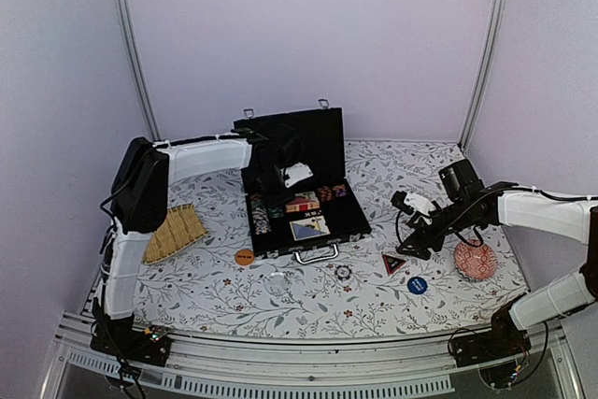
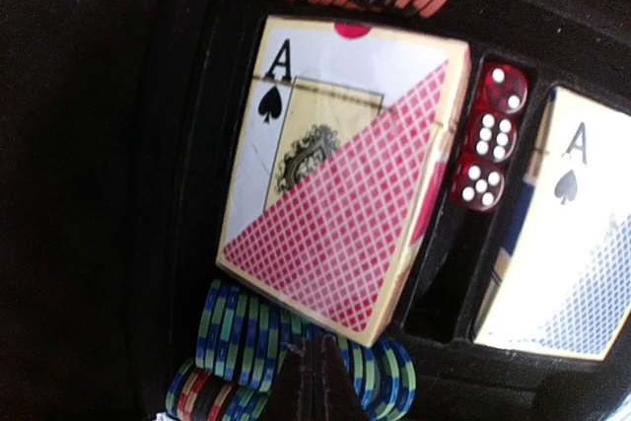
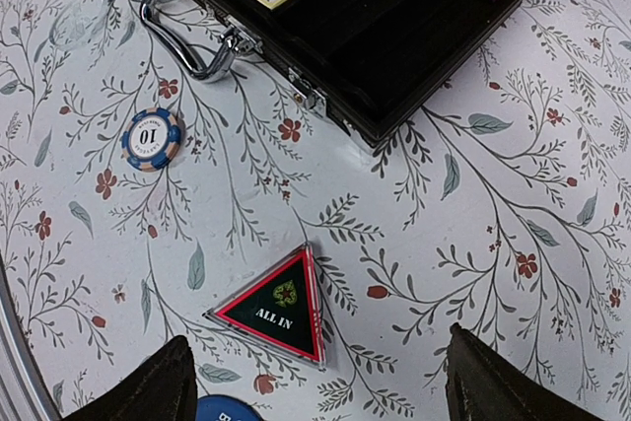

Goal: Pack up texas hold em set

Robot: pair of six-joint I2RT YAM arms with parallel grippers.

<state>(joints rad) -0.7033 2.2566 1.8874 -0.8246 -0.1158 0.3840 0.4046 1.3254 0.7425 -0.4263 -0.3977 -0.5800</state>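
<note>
1. At the left edge of the table (image 1: 215, 301) lies the woven straw tray (image 1: 175, 233), ribbed and fibrous. It is no part of the set. A flat, round orange disc (image 1: 244, 256) sits just off the case's front-left corner, not yet packed.
2. The case (image 1: 322, 142) is black and rigid with a matt lining. It stands open mid-table toward the back edge, lid upright.
3. The left gripper (image 2: 314, 367) hangs inside the case, fingers pressed together with nothing visible between them. It is over the striped chips (image 2: 237, 342), which stand on edge.
4. The red-backed deck (image 2: 340, 214), a glossy card box, looks askew with its lower corner over those chips. It probably wants nudging flat before the lid closes.
5. The translucent red dice (image 2: 490, 150) only partly fill the narrow slot between it and the blue-backed deck (image 2: 562, 253).
6. A ridged chip marked 10 (image 3: 151, 138) lies on the table before the case's curved silver handle (image 3: 192, 41).
7. The right gripper (image 3: 320, 382) is spread wide just short of the ALL IN token (image 3: 281, 305). The token is a thin, hard-edged triangle lying flat toward the front-right of the table.
8. To lift it well, I judge the gripper should descend straight, touch its tips to the cloth, and close on one side and the opposite corner. Slow closing matters, because a token this thin can slip.
9. A blue disc (image 3: 232, 409) lies just beside the token.
10. The red patterned bowl (image 1: 474, 262) sits at the right edge and should be left alone.
</note>
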